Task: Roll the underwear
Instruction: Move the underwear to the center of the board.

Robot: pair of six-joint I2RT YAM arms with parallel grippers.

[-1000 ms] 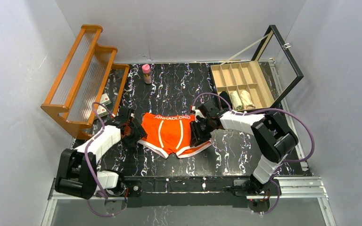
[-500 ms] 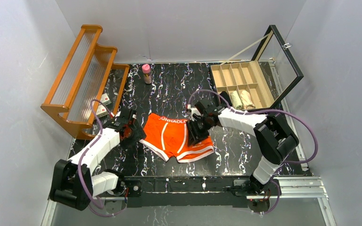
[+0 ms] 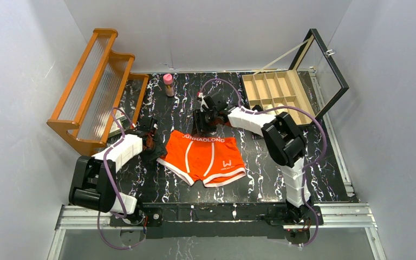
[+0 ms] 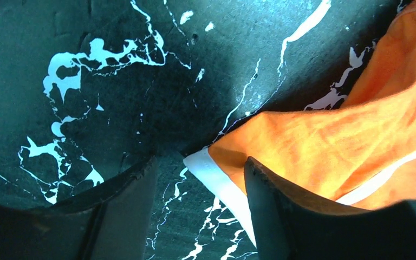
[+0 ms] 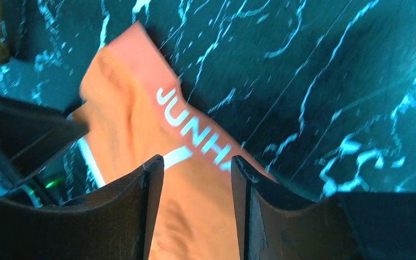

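Spread flat and unrolled on the black marbled desk (image 3: 265, 168): bright orange white-striped cloth underwear (image 3: 203, 160). Left hand (image 4: 200, 203), jaws apart, straddles its white-trimmed leg corner. Right hand (image 5: 195, 200), jaws apart and empty, hovers over its waistband. Both probably lining up to pinch edges.
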